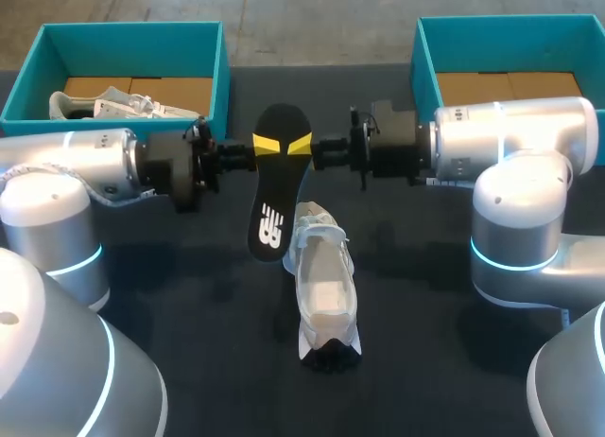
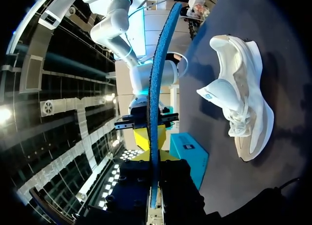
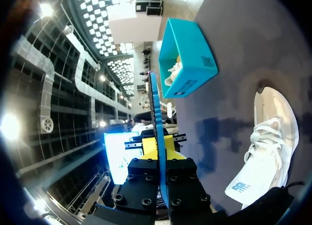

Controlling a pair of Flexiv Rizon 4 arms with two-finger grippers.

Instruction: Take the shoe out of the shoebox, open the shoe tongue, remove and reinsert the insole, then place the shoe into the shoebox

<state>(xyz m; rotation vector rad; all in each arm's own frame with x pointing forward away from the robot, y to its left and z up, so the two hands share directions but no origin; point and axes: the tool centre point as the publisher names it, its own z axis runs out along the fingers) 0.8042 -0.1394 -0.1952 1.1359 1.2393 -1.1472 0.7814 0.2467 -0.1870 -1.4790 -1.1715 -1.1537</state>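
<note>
The black insole hangs above the table's middle, face up in the head view, with both grippers holding it from opposite sides. My left gripper is shut on its left edge, my right gripper on its right edge. In both wrist views the insole shows edge-on as a thin blue strip running out between that gripper's fingers. The white shoe lies on the dark table just below the insole, its tongue pulled open.
A teal shoebox at the back left holds another white shoe. A second teal shoebox stands at the back right behind my right arm. Dark table surface surrounds the shoe.
</note>
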